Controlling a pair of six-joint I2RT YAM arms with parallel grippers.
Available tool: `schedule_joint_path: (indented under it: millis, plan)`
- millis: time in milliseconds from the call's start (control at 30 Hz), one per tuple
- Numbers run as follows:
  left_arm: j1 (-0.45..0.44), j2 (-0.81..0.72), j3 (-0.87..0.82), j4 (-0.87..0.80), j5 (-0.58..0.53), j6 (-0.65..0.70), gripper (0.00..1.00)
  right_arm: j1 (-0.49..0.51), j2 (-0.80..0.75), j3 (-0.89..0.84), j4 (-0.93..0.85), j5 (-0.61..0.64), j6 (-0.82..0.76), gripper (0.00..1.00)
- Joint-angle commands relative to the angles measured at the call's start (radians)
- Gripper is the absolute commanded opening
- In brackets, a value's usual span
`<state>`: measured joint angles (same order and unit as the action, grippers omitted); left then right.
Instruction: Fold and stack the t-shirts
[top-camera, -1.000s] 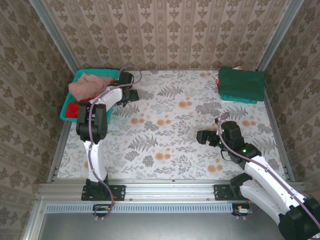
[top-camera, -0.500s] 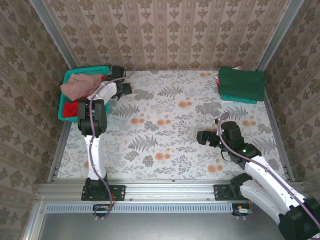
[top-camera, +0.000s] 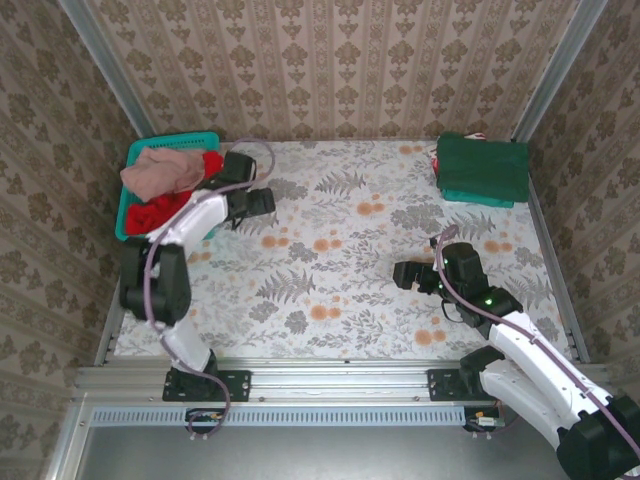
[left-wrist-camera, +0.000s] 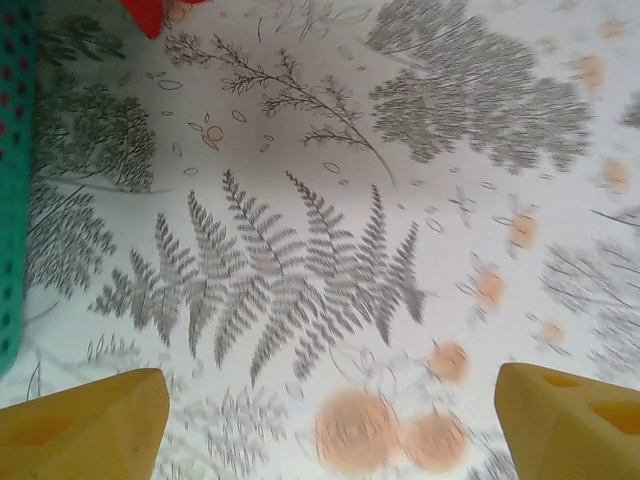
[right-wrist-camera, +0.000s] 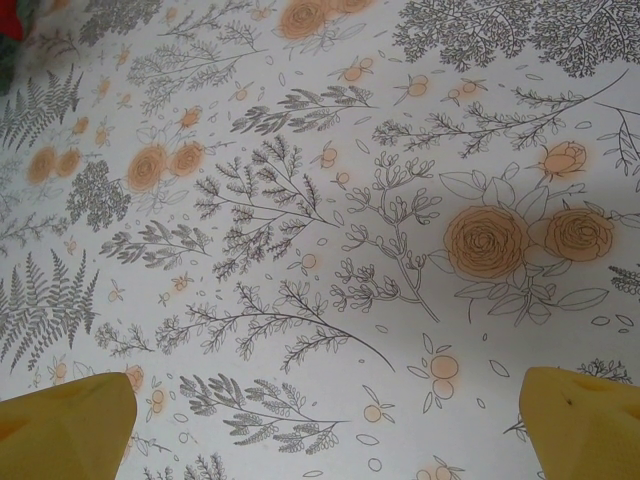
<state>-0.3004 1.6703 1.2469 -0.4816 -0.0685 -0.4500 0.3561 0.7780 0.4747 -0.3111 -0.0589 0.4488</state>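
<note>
Left gripper (top-camera: 258, 200) has drawn back from the basket (top-camera: 175, 140), jaws spread wide and holding nothing above the floral table (top-camera: 330, 230). The pink t-shirt (top-camera: 158, 172) and red t-shirt (top-camera: 152, 215) lie heaped in the basket. Right gripper (top-camera: 405, 275) hovers mid-table, also spread wide. The folded green t-shirts (top-camera: 485, 165) sit in the far right corner.

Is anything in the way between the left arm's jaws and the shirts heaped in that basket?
Only the side wall of the teal basket, which stands between the pile and the left arm, whose open jaws are over the table. The pink shirt and red shirt seem heaped over the rim, so reaching from above looks unobstructed.
</note>
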Motion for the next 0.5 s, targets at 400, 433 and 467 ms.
schedule_joint_path:
  millis: [400,433,467]
  plan:
    - [0.488,-0.533,-0.6,0.107,0.034,-0.193,0.97,-0.005,0.015,-0.021,0.031,-0.016,0.01,1.0]
    - [0.523,-0.514,-0.585,0.128,0.052,-0.191,0.97,-0.005,0.011,-0.021,0.028,-0.016,0.01,1.0]
    - [0.543,-0.494,-0.575,0.173,0.07,-0.179,0.97,-0.004,0.007,-0.022,0.028,-0.016,0.01,1.0]
